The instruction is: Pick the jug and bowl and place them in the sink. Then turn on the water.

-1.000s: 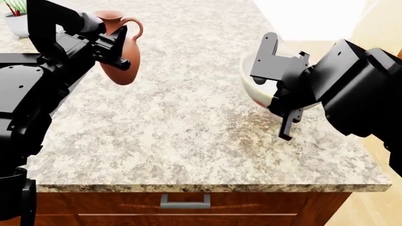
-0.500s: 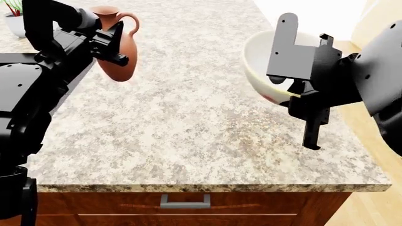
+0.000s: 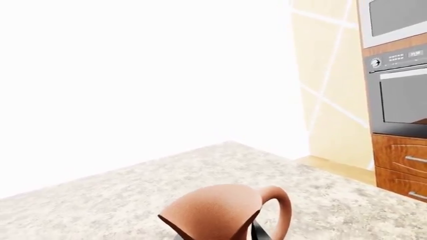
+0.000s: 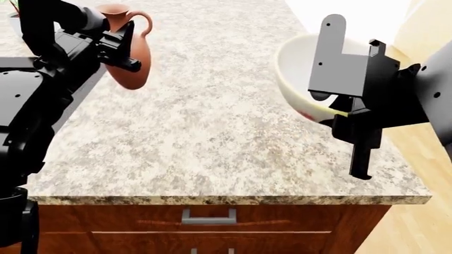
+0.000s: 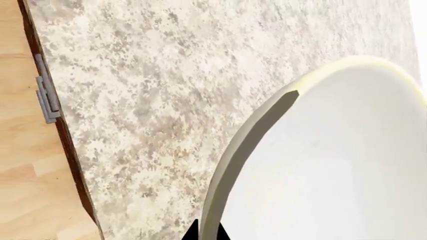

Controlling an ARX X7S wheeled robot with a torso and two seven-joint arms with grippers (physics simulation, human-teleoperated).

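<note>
Now left gripper (image 4: 120,45) shut tight on small brown clay jug (image 4: 132,53), held up off speckled stone counter (image 4: 205,132). Right gripper (image 4: 346,103) pinches rim of big white bowl (image 4: 300,71), tipped sideways. Thin rim hold: bowl may slip, drop. Sink partly seen at left.

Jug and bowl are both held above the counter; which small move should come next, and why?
Probably carry both toward the sink, which the head view partly shows at the left. The left end effector holds the jug and the right end effector grips the bowl by its rim, both clear of the granite counter.
</note>
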